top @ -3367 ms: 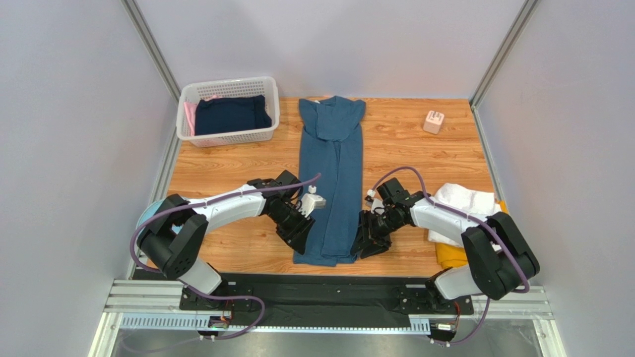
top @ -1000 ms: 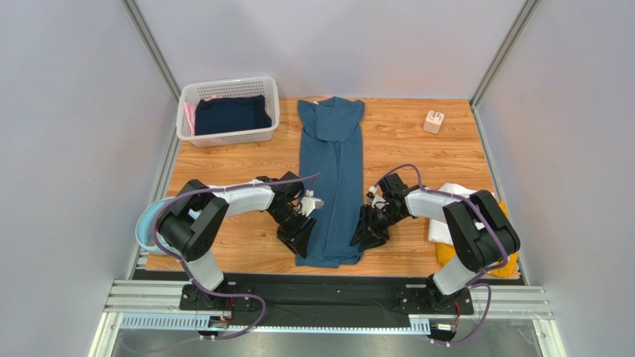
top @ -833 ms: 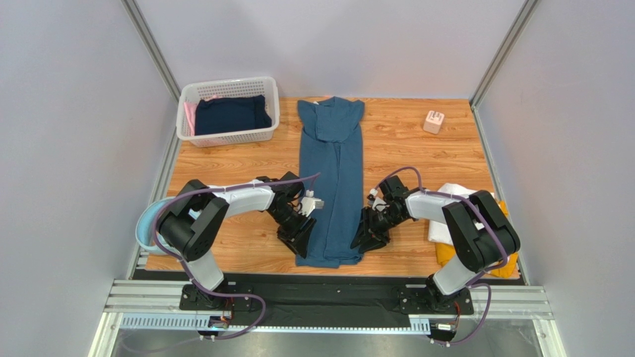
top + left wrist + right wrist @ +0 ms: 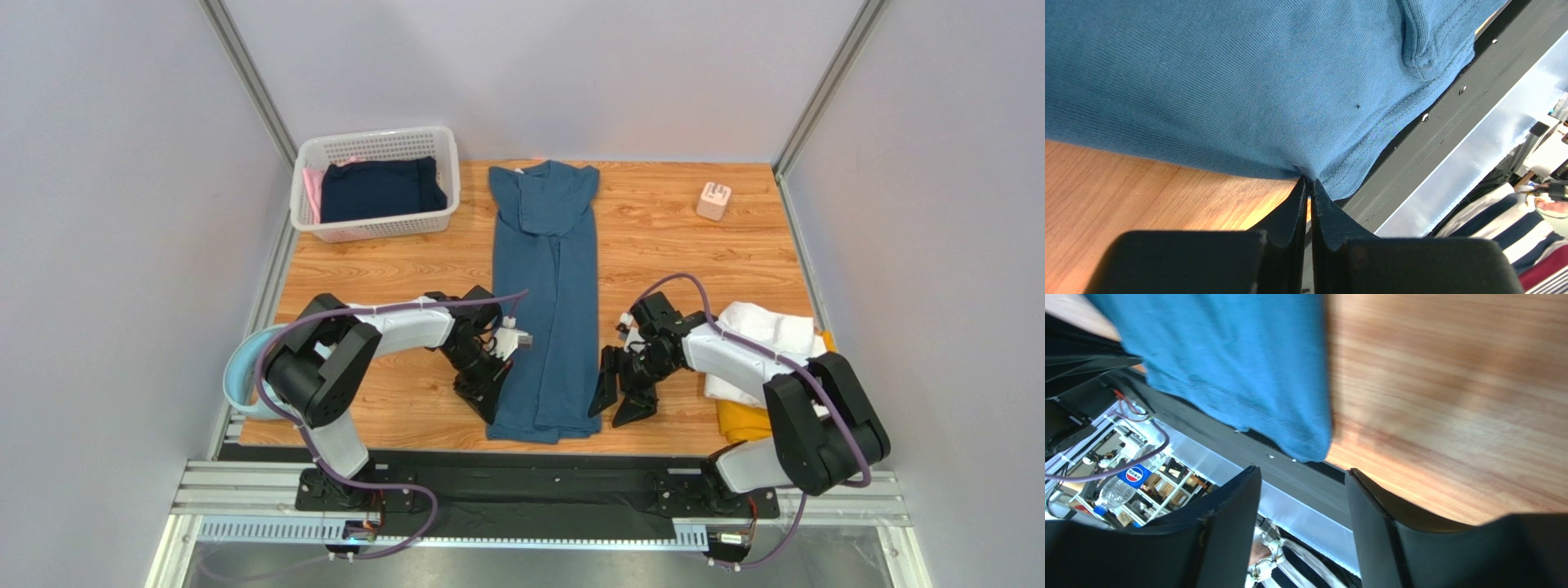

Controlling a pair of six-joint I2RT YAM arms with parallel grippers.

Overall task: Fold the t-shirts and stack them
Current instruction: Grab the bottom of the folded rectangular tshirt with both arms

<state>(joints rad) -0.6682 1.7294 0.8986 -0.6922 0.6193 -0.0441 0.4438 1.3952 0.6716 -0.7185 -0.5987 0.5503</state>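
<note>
We see the teal t-shirt (image 4: 546, 294) folded into a long strip down the middle of the wooden table (image 4: 699, 257). Our left gripper (image 4: 1309, 182) is pinched closed on its near left hem. Our right gripper (image 4: 1301, 473) stands spread just beside the near right corner, holding nothing.

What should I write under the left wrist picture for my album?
The left hand, shut, pinches the edge of the teal-blue t-shirt lying on the wooden table.
</note>
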